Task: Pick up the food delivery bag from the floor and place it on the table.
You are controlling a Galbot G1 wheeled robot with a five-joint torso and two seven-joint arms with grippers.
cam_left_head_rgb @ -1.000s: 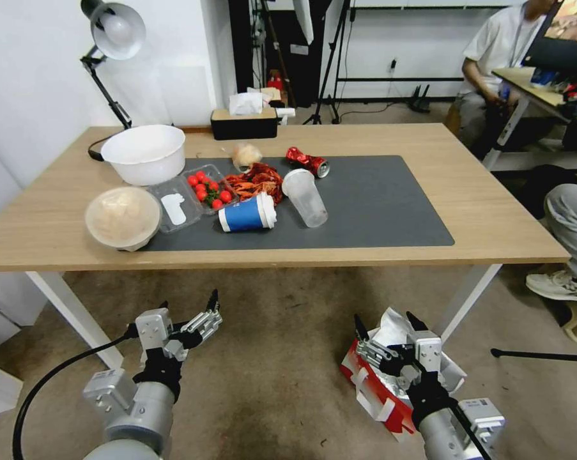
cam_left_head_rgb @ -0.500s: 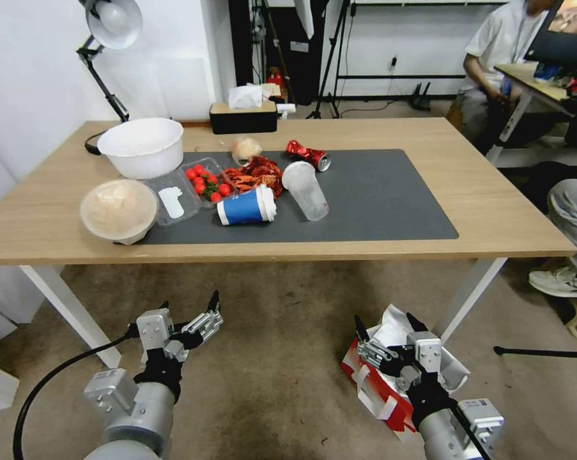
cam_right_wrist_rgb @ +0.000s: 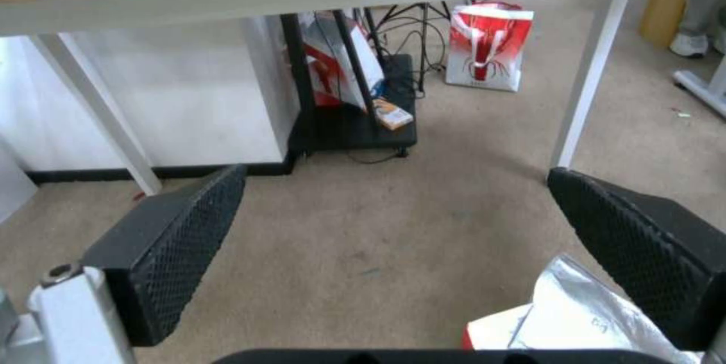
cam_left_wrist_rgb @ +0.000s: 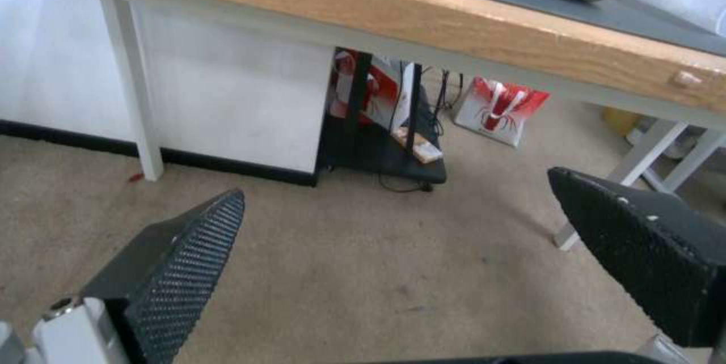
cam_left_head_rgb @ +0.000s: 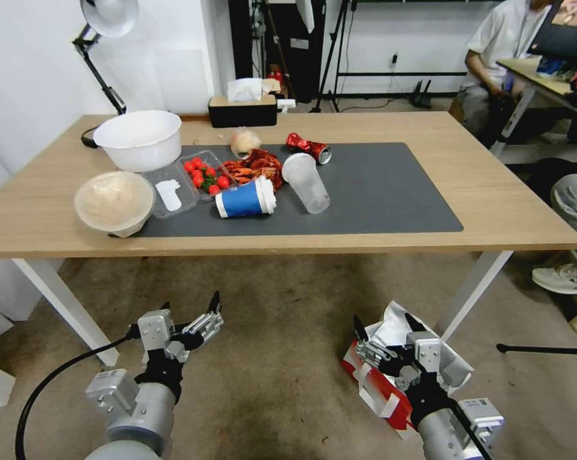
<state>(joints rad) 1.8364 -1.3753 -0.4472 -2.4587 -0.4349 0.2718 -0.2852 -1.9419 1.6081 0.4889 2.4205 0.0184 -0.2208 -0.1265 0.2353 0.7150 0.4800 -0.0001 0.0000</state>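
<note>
The food delivery bag point(cam_left_head_rgb: 383, 395) stands open on the carpet floor point(cam_left_head_rgb: 275, 364) near the table's front right leg, its red side and white strap in view. Its silver foil lining point(cam_right_wrist_rgb: 578, 318) shows close under my right gripper. That right gripper point(cam_left_head_rgb: 384, 322) hovers just over the bag's near end, open and holding nothing. My left gripper point(cam_left_head_rgb: 190, 305) hangs open over bare carpet to the bag's left. The light-wood table point(cam_left_head_rgb: 512, 217) with its dark grey mat point(cam_left_head_rgb: 390, 191) stands just ahead.
By the mat's left edge are a white bowl point(cam_left_head_rgb: 137, 137) and a lidded bowl point(cam_left_head_rgb: 114, 201); on the mat are tomatoes, a blue cup point(cam_left_head_rgb: 245, 198) and a clear cup point(cam_left_head_rgb: 306, 182). A white table leg point(cam_left_head_rgb: 470, 297) stands beside the bag. Another red-and-white bag point(cam_right_wrist_rgb: 488, 46) stands beyond the table. A shoe point(cam_left_head_rgb: 563, 280) is at right.
The whole head picture has shifted, with the table sliding up and looking slightly wider: the camera moved. Both grippers and the bag keep their places and poses.
</note>
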